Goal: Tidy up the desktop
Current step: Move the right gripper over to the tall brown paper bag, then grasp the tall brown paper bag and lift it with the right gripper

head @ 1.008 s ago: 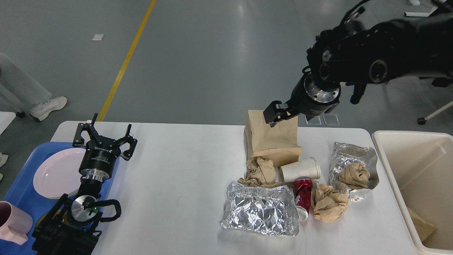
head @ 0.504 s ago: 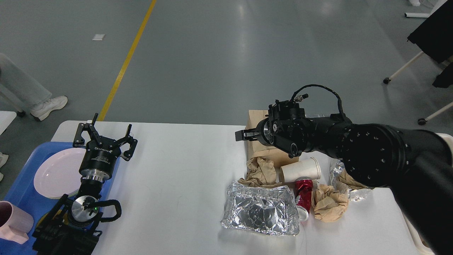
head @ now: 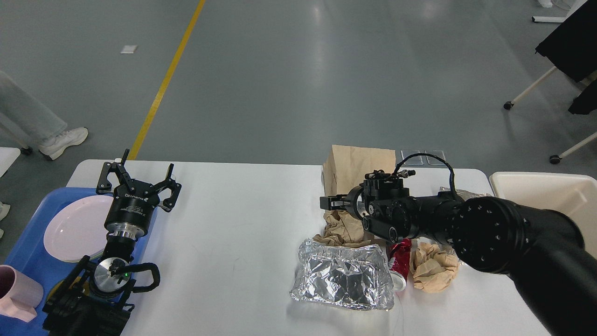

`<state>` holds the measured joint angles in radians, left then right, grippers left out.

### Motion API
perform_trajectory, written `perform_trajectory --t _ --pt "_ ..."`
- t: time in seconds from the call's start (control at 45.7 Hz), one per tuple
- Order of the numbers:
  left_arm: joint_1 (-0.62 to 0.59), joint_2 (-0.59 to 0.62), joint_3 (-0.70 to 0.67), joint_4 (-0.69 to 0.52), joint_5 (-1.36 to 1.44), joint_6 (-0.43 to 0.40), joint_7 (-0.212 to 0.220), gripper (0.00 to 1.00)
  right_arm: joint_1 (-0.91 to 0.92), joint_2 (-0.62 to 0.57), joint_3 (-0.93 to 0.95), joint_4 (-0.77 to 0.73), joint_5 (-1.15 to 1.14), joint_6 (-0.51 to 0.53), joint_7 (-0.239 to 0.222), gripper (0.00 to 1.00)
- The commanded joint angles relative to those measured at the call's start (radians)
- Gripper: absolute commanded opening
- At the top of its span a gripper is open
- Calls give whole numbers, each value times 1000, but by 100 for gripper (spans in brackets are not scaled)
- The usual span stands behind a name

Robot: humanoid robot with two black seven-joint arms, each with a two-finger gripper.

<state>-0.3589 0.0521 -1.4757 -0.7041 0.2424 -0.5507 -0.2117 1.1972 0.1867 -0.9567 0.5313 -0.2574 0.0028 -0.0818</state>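
The white desktop (head: 233,224) carries a pile of litter on its right half: an upright brown paper bag (head: 354,165), a crumpled brown paper (head: 340,228), a flat foil bag (head: 343,275), a red can (head: 400,261) and another paper ball (head: 431,268). My right gripper (head: 329,203) points left, low over the crumpled paper in front of the bag. It is seen edge-on, so its jaws cannot be told apart. My right arm hides the paper cup. My left gripper (head: 135,179) is open and empty at the table's left.
A cream bin (head: 536,184) stands off the table's right end. A blue tray (head: 28,252) at the left holds a white plate (head: 74,228) and a pink mug (head: 16,291). A person's leg and shoe (head: 60,140) are at the far left.
My right arm has swung down from above the paper bag to low over the litter pile, now hiding the white cup and the right foil wrapper. The left arm has not moved.
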Motion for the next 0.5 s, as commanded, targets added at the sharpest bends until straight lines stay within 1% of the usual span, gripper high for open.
perform_trajectory --t 0.0,0.066,0.153,0.197,0.219,0.263,0.329,0.35,0.438,0.482 --pt "0 0 0 0 0 0 0 96 -28 -3 1 -1 0 -30 -1 98" --pt "0 0 0 0 0 0 0 96 -45 -3 1 -8 0 -37 0 94" --pt "0 0 0 0 0 0 0 96 -71 -4 3 -54 0 -38 -1 94" --pt "0 0 0 0 0 0 0 97 -83 -4 1 -70 0 -38 -1 92" --pt "0 0 0 0 0 0 -2 96 -90 -4 1 -74 0 -38 -1 88" --pt "0 0 0 0 0 0 -2 97 -93 -4 1 -76 0 -38 -1 76" --pt "0 2 0 0 0 0 -2 96 -99 -4 1 -79 0 -40 -1 64" --pt "0 2 0 0 0 0 -2 96 -100 -4 1 -80 0 -40 -1 59" --pt "0 2 0 0 0 0 -2 97 -103 -4 1 -80 0 -41 -3 34" --pt "0 2 0 0 0 0 -2 96 -103 -4 1 -80 0 -40 -3 17"
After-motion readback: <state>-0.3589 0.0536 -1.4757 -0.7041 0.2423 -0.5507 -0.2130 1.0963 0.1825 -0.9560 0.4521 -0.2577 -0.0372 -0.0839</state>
